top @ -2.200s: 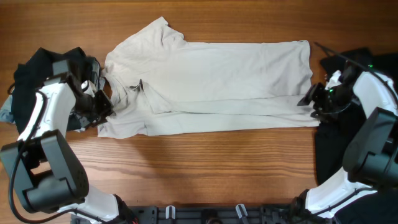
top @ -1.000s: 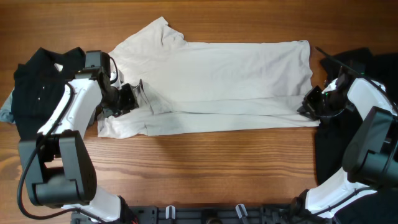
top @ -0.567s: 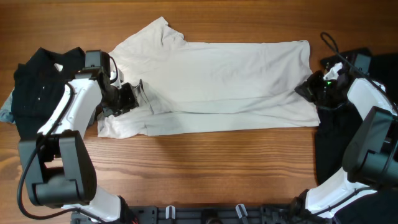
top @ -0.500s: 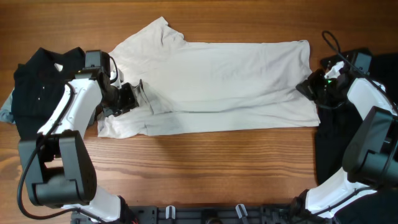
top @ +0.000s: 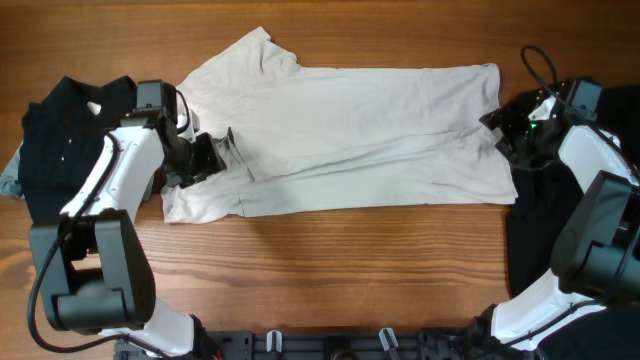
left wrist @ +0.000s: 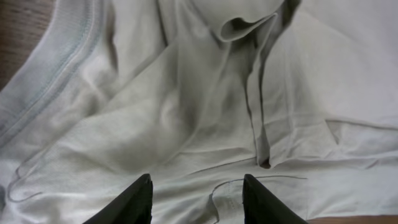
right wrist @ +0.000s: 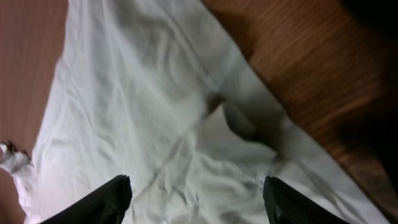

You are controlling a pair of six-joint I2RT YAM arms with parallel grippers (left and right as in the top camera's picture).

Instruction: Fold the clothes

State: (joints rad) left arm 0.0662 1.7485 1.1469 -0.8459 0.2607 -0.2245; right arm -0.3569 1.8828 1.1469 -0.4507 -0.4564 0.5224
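The cream T-shirt (top: 350,120) lies spread across the table, collar end at the left and hem at the right, with a slanted crease running across its lower half. My left gripper (top: 207,157) is open over the wrinkled sleeve and collar area; in the left wrist view (left wrist: 198,186) there is fabric (left wrist: 186,112) between and under its fingers. My right gripper (top: 497,128) is open at the shirt's right hem; the right wrist view (right wrist: 196,193) shows it just above the creased cloth (right wrist: 155,124). Black garments lie at the left (top: 60,130) and right (top: 560,250).
Bare wooden table (top: 330,270) runs along the front of the shirt and also behind it. The black piles sit under and beside both arms at the table's side edges. A black cable (top: 535,60) loops above the right wrist.
My left gripper moved right onto the shirt's sleeve area. My right gripper moved from the lower hem toward the far side, and the shirt's lower fold line now slants up to the right.
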